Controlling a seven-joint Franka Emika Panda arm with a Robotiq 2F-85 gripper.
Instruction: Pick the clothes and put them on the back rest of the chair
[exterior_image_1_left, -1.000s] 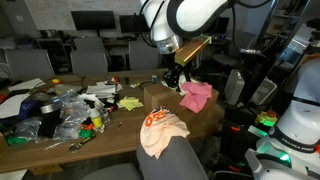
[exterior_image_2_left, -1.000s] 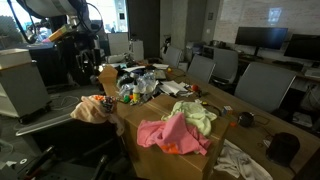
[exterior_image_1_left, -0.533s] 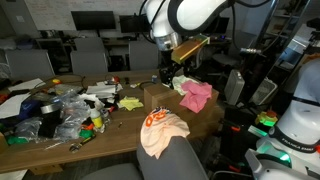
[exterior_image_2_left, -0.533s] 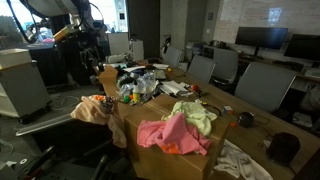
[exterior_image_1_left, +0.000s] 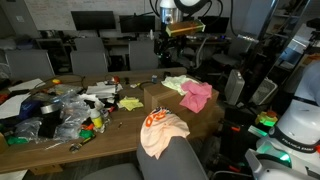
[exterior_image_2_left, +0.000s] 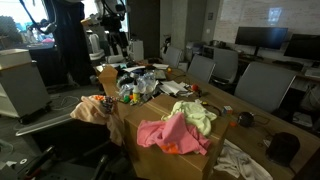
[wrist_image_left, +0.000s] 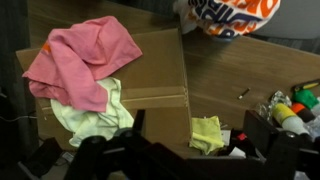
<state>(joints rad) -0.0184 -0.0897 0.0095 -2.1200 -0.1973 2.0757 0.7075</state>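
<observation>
Gripper (exterior_image_1_left: 170, 40) risen in the air — jaws apart, empty | clutter (exterior_image_1_left: 70, 110) beside box (exterior_image_1_left: 155, 96)

A pink cloth (wrist_image_left: 80, 60) lies crumpled in the upper left of the wrist view, spread over a box (wrist_image_left: 160, 75) top. A pale green cloth (wrist_image_left: 90, 115) lies just below it, touching it and partly tucked under its edge. In both exterior views the two sit together, pink (exterior_image_1_left: 198, 96) (exterior_image_2_left: 168, 135) beside green (exterior_image_1_left: 176, 83) (exterior_image_2_left: 201, 117). An orange-and-white cloth (exterior_image_1_left: 162, 130) (exterior_image_2_left: 95, 108) is draped over the back rest of the chair (exterior_image_1_left: 176, 160), low in the frame's centre.
</observation>
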